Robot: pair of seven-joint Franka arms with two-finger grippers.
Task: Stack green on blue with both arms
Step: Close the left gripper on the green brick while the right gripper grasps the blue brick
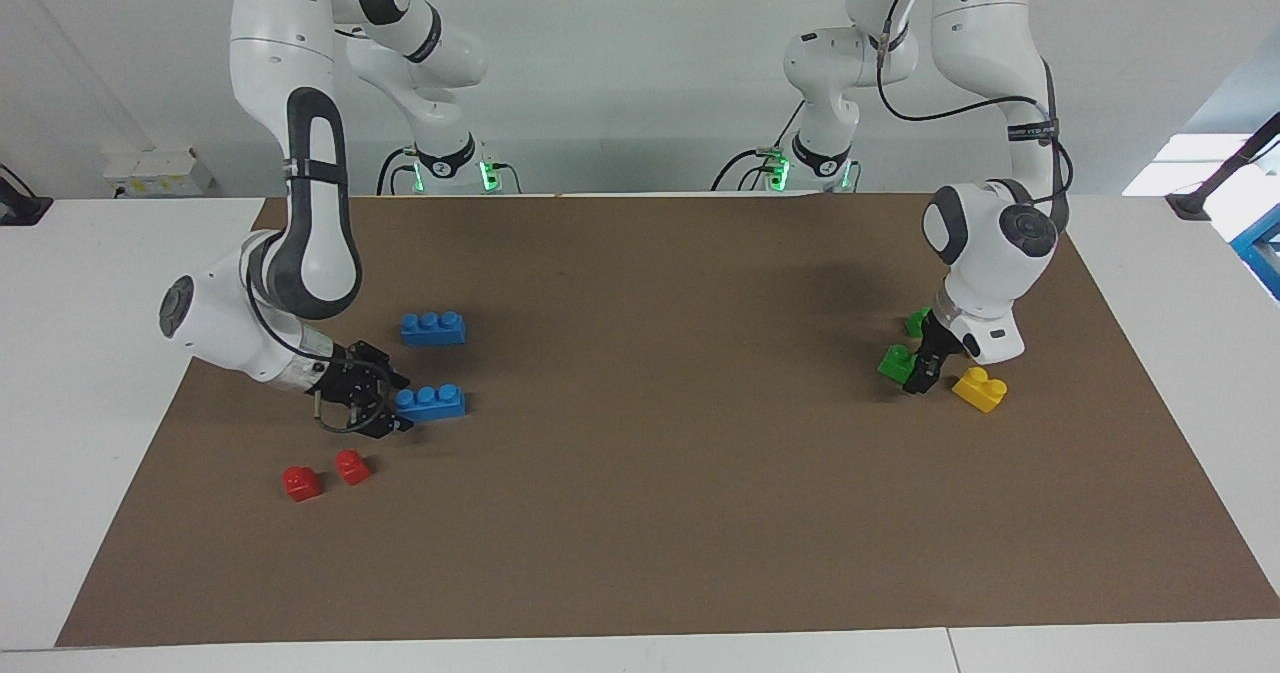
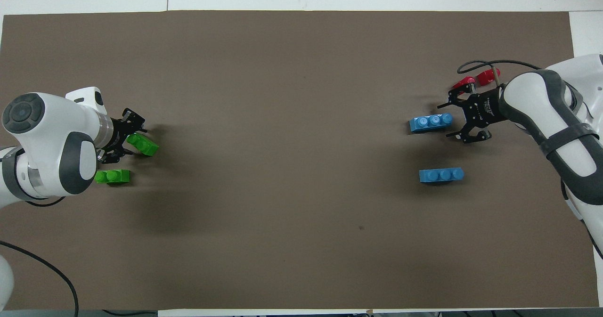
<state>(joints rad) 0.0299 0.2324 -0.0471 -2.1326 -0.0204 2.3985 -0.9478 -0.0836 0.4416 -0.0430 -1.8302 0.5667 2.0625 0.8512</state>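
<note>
Green brick [image 2: 142,143] sits at the left arm's end, left gripper [image 1: 925,365] closing around it, grip unclear. Right gripper [image 2: 464,121], fingers spread, sits beside the farther blue brick [image 2: 431,122]. Pickup step; next, both must clamp and lift.

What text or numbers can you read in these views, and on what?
"2": on the right arm's base collar, as far as it can be made out.
Left arm's base collar: a mark, too small to read.
Black strap on the left arm: white print, unreadable.
</note>
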